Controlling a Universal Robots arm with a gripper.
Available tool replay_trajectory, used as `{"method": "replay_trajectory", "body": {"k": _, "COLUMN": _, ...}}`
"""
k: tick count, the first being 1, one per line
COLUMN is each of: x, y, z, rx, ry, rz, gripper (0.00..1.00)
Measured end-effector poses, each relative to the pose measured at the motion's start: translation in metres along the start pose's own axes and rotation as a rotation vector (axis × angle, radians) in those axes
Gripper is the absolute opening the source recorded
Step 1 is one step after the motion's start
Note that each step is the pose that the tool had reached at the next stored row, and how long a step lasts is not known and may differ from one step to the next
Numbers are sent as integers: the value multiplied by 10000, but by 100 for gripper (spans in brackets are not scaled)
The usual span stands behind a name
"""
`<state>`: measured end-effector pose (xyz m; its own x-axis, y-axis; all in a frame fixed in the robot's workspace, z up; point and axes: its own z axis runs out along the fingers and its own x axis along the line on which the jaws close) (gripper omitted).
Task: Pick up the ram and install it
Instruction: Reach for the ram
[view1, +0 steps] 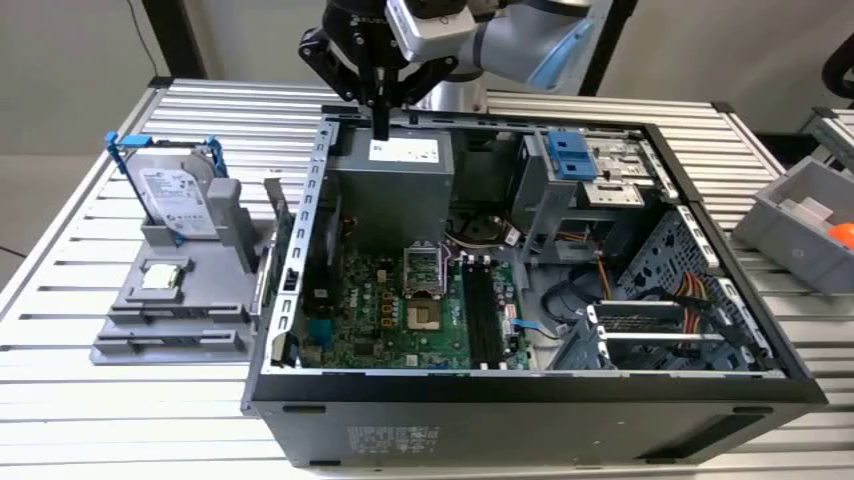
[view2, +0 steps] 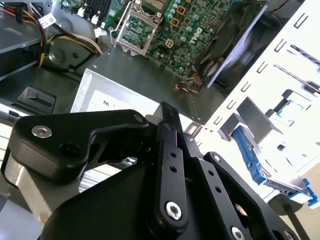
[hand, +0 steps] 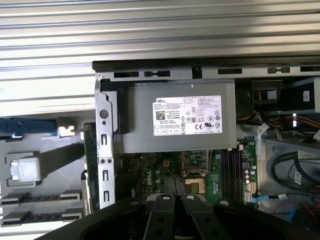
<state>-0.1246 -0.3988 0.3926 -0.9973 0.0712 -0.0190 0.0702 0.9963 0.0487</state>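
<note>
Black fingers (view1: 380, 115) together, empty, I hover over the computer case (view1: 534, 400); pickup not yet begun, the ram (view1: 276, 203) beside it needs them parted.

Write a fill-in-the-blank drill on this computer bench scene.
1. The tool hangs above the labelled grey ____ in the computer case.
2. The hard drive stands upright in a grey holder on the exterior view's ____ of that case.
3. The hard drive's frame is coloured ____.
Missing words: power supply; left; blue.
</note>
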Motion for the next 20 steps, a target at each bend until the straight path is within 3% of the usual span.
{"method": "replay_trajectory", "body": {"k": 20, "x": 184, "y": -11, "z": -3, "rx": -1, "ry": 1, "rz": -12, "gripper": 0}}
